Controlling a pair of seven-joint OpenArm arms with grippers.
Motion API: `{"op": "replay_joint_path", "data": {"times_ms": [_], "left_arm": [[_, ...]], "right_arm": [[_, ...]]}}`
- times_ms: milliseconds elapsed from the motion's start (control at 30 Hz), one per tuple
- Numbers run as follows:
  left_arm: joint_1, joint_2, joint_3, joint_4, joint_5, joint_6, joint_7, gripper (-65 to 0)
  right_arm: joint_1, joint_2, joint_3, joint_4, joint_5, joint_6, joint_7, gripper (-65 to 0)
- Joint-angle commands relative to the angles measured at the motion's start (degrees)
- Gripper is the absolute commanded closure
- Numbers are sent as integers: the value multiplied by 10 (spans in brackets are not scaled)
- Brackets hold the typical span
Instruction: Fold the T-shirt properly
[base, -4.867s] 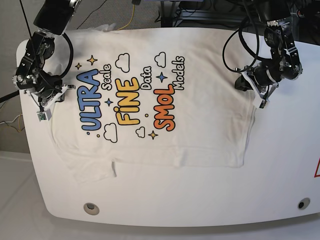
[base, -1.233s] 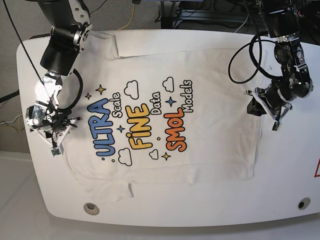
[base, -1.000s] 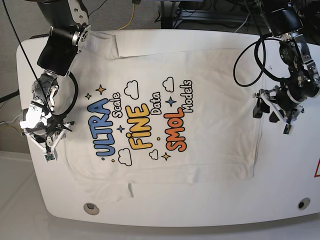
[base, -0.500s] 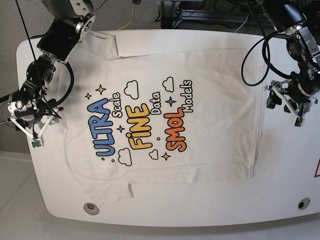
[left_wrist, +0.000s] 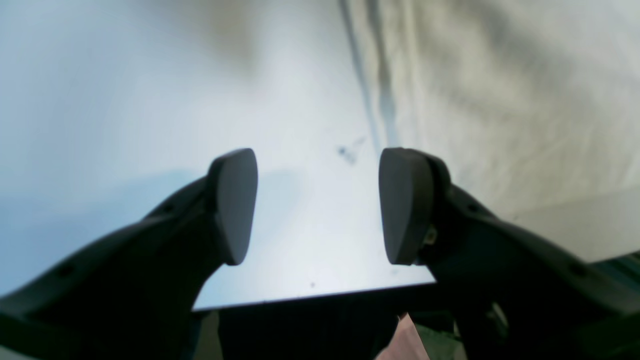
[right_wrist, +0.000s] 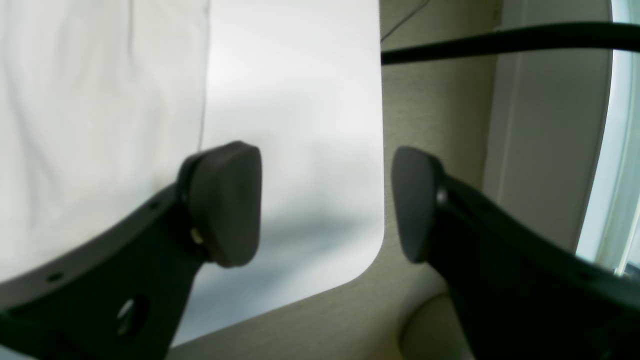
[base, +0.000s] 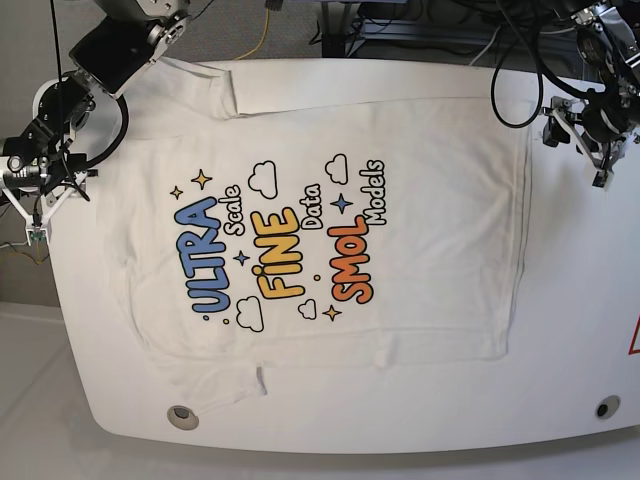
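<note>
Item one: T-shirt (base: 330, 220), soft white cloth, faintly creased, lying flat and print-up across the smooth white rounded table (base: 560, 330), one sleeve folded at the near edge. Item two: my left gripper (left_wrist: 317, 205), dark matte rounded pads spread apart over bare tabletop just beside the shirt's hem, grasping nothing. Item three: my right gripper (right_wrist: 325, 205), likewise spread and empty, at the table's rounded corner beside the cloth edge.

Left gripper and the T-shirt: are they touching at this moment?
Apart. The left wrist view shows the left gripper open over bare table, nothing between its pads, with the T-shirt edge lying off to one side.
</note>
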Motion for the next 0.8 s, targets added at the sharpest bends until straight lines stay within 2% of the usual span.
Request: {"op": "replay_joint_path", "data": {"times_ms": [0,267,433,767], "left_arm": [[8,0,-5,8,-7,-3,-7,-349],[22,24,-26,-2,-7,-3,-6,-350],[22,41,-26,-45,-6,-3,-7,-394],[15,44,-21,-126,-7,-3,-17,-401]], "right_arm": [[4,13,0,16,-1,3,8,-418],[-10,10,-1,30,-1,3,7,-418],[-13,10,-1,30,-1,3,7,-418],[-22,10,-1,30,-3,3,7,-418]]}}
